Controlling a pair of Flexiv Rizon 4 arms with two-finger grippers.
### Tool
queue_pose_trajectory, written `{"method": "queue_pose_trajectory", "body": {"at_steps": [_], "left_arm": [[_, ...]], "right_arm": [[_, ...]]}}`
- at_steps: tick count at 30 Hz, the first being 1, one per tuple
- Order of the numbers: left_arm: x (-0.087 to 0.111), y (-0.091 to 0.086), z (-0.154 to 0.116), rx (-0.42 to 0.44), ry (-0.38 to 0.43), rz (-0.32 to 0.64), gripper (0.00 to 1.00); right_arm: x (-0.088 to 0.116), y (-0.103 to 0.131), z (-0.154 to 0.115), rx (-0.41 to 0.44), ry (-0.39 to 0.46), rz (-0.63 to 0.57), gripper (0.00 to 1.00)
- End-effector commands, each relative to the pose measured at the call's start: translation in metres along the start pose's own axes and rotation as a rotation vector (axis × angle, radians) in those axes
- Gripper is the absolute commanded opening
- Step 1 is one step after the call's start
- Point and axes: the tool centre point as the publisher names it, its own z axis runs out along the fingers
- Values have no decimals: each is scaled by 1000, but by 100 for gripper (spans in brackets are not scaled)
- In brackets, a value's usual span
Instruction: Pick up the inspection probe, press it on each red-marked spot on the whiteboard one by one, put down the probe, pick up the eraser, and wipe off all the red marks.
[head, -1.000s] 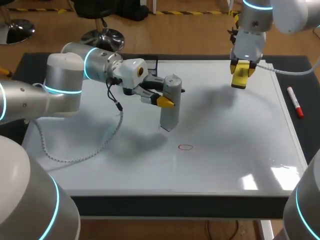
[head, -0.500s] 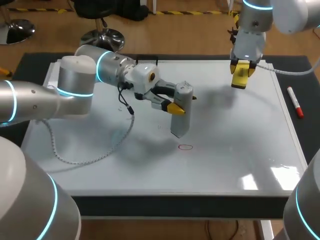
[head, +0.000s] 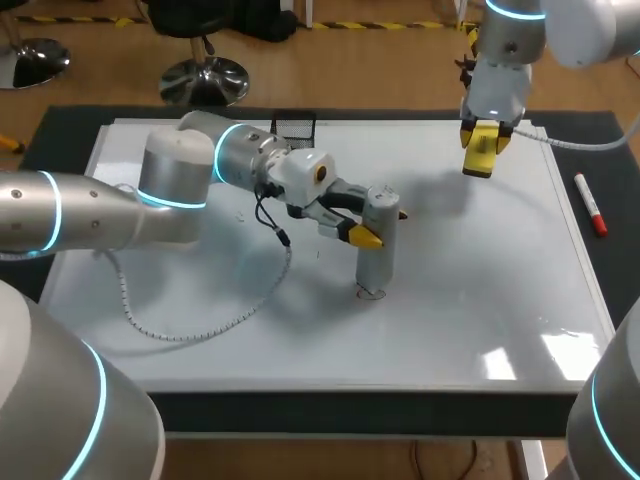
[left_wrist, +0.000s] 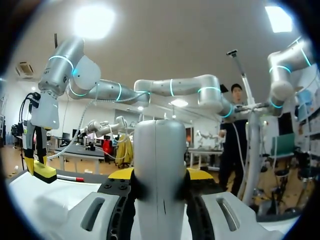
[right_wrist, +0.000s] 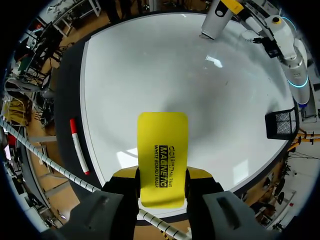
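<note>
The grey cylindrical probe (head: 377, 245) is held nearly upright just above the whiteboard (head: 480, 270), gripped near its top by my left gripper (head: 376, 226). Its lower end hovers just over the red oval mark (head: 367, 294), whose front outline still shows below it. In the left wrist view the probe (left_wrist: 160, 165) fills the gap between the fingers of the left gripper (left_wrist: 160, 176). My right gripper (head: 480, 158) hangs above the board's far right, shut on the yellow eraser (head: 481, 150). The right wrist view shows the eraser (right_wrist: 162, 162) between its fingers, high over the board (right_wrist: 165, 70).
A red marker pen (head: 590, 204) lies on the dark mat right of the whiteboard. A black mesh basket (head: 294, 127) stands at the board's far edge. The left arm's cable (head: 190, 325) loops over the board's left part.
My left arm has carried the probe right and toward the front, bringing its lower end just above the red mark. The right arm with the eraser has not moved.
</note>
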Motion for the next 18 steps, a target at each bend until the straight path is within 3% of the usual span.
{"method": "queue_pose_trajectory", "body": {"at_steps": [1, 18], "left_arm": [[-4, 9, -1, 23, 12, -2, 0], [0, 15, -3, 26, 1, -14, 0]], "right_arm": [[1, 0, -1, 2, 3, -2, 0], [1, 0, -1, 2, 3, -2, 0]]}}
